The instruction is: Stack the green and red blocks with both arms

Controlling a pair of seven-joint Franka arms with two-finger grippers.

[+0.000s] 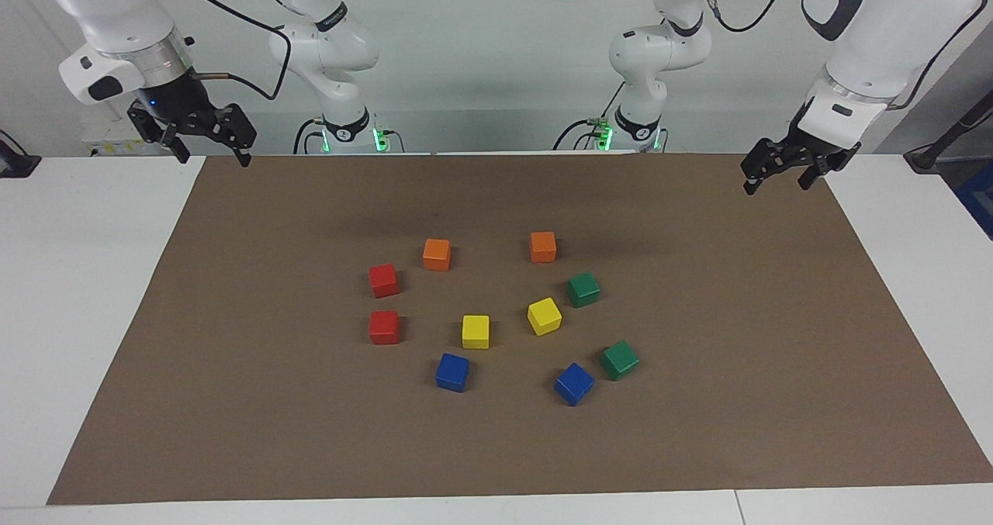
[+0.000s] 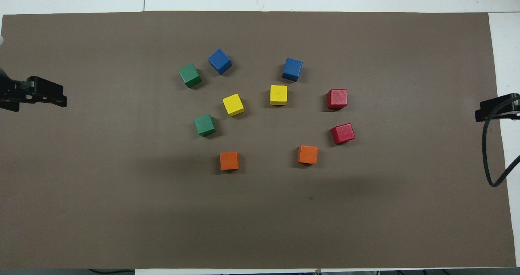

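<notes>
On the brown surface (image 1: 233,354), two red blocks (image 1: 383,280) (image 1: 384,327) lie toward the right arm's end from the yellow cube (image 1: 475,331), two green blocks (image 1: 582,289) (image 1: 619,360) toward the left arm's. The right gripper (image 1: 213,153) and left gripper (image 1: 780,176) hang raised over the mat's opposite ends, fingers spread open, empty.

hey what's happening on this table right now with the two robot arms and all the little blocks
Nothing is being handled yet. The left gripper and right gripper both hang open and empty over the ends of the brown mat. The two green blocks sit toward the left arm's end, the two red blocks toward the right arm's. All lie singly among orange, yellow and blue cubes; no stack exists.
</notes>
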